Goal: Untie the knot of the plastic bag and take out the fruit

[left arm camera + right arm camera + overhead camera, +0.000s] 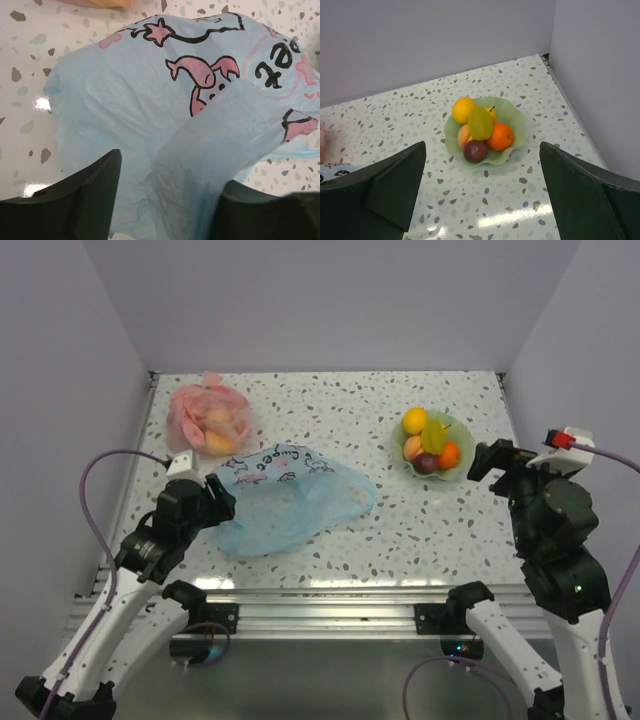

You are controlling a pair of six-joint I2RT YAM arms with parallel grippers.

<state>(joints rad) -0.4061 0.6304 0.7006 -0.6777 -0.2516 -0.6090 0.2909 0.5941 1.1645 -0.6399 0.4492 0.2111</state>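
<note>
Bag (pixel 290 502): blue, lying flat on the table (pixel 400 535), left of the middle and near the front edge.
Bag's long way: it runs left to right, with the right end a bit farther back.
Bag's ends: the wide end is by the left gripper (pixel 222 496); the thin looped end points right, at the bowl (pixel 463 470).
Bag's print: pink pictures and black letters run along its far left side.
Fruit (pixel 430 443): six small ones piled in the green bowl on the right side of the table, well apart from the bag.
Left gripper's jaws: apart, not pinching; a loose fold of the bag lies between them, close to one finger.
Right gripper (pixel 487 462): jaws spread wide with nothing in them, up above the table just right of the bowl.
Pink bag (pixel 207 418): at the back left, with orange fruit inside.
Only the top view shows: both bags, the bowl and both arms at once.
Only the left wrist view shows: the fold between the fingers, and the print up close.
Only the right wrist view shows: each fruit clearly: two yellow, orange, peach, yellow-green on top, and dark purple in front.
</note>
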